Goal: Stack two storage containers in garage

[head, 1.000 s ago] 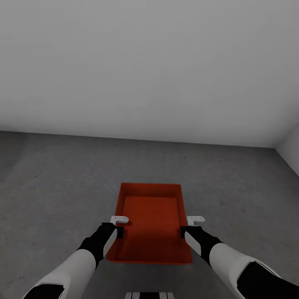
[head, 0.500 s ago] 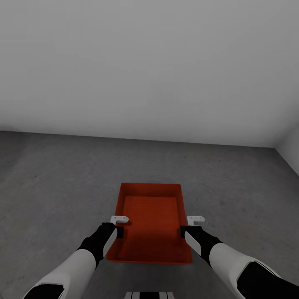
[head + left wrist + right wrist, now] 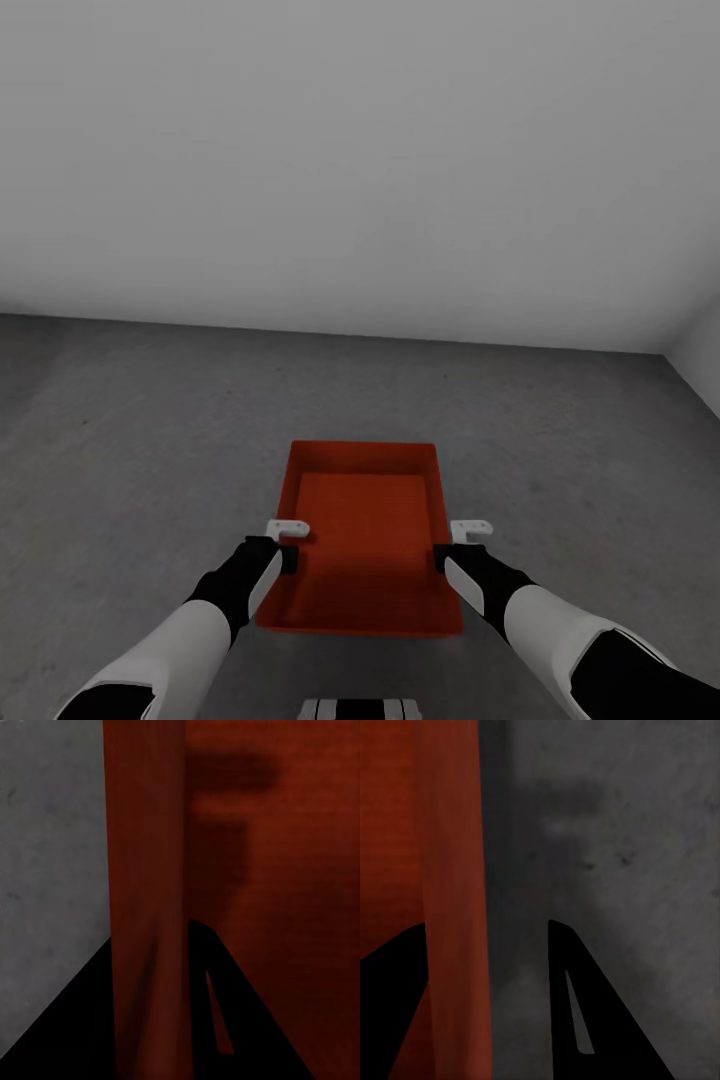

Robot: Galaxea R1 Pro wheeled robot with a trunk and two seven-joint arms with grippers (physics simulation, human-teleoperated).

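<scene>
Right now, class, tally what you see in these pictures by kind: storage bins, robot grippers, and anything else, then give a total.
Orange-red storage container: 1
Grippers: 2, the left gripper and the right gripper, each with its fingers astride a side wall of the container
Total: 3

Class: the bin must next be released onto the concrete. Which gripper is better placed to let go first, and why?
Neither clearly: left gripper and right gripper straddle opposite walls of the container alike. The right's jaws look wider apart, so perhaps right.
</scene>
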